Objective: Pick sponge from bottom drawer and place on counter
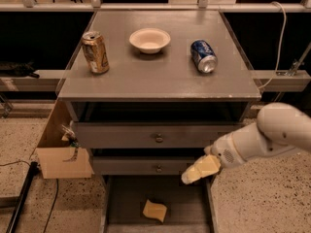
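The pale yellow sponge [154, 210] lies flat on the dark floor of the open bottom drawer [121, 203], near its middle front. My gripper [200, 169] hangs at the end of the white arm that comes in from the right. It is above the drawer's right rear part, in front of the lower knobbed drawer, up and to the right of the sponge and apart from it. It holds nothing that I can see. The grey counter [160, 76] tops the cabinet.
On the counter stand an upright gold can [95, 52], a white bowl [149, 40] and a blue can [203, 56] lying on its side. Two knobbed drawers [159, 138] sit shut above the open one. A cardboard box [62, 152] stands left of the cabinet.
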Robot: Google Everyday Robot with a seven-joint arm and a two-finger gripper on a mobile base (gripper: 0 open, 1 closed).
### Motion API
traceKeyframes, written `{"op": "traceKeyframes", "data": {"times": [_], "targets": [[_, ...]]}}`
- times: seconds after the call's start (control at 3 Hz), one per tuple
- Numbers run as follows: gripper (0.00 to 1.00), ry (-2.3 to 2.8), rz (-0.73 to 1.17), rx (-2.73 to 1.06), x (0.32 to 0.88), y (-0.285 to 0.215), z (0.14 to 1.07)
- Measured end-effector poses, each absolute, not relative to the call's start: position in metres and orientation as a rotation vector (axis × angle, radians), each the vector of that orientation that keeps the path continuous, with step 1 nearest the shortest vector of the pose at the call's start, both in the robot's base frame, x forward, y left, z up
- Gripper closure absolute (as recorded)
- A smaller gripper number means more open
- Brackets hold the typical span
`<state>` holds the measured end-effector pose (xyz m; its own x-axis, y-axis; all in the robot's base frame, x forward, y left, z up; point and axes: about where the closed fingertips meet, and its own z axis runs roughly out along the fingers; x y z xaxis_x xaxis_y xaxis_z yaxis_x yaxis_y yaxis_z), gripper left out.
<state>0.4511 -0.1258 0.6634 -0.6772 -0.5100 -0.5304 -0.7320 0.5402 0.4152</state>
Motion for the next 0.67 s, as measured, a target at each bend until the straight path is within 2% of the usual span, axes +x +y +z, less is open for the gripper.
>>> {"op": "traceKeyframes", "data": {"times": [0.33, 0.67], "targets": [[0.0, 2.476, 0.974, -0.888, 0.452, -0.108, 0.604], [0.0, 2.514, 0.974, -0.686, 0.45, -0.11, 0.558]]}}
